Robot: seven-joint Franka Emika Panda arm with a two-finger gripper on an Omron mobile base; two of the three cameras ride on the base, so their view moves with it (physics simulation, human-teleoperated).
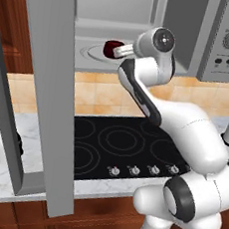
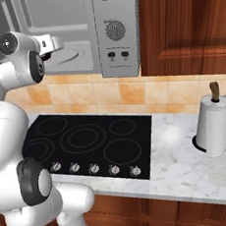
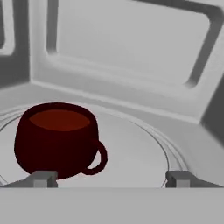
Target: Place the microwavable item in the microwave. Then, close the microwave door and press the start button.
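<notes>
The microwave (image 1: pixel 145 34) hangs above the cooktop (image 1: pixel 128 148) with its cavity open to me; the microwave door (image 1: pixel 43 94) swings far out toward the camera in the left base view, its grey frame standing tall at the left; my arm reaches up into the cavity. Inside, the turntable (image 3: pixel 131 148) carries the mug (image 3: pixel 57 138), upright, resting on the glass left of centre in the hand view. My gripper (image 3: pixel 109 178) has its fingers spread wide, one tip just beside the mug's base and the other well apart to the right; nothing is between them, so the mug looks released.

The step in hand, as I judge it, is pulling out cleanly; I should draw straight back along my own approach line, keeping level so the near tip does not clip the mug, and clear the cavity fully before I go for the door.

The mug's long axis stands vertical, mouth up; its handle (image 3: pixel 98 157) points to the right and slightly toward me in the hand view.
</notes>
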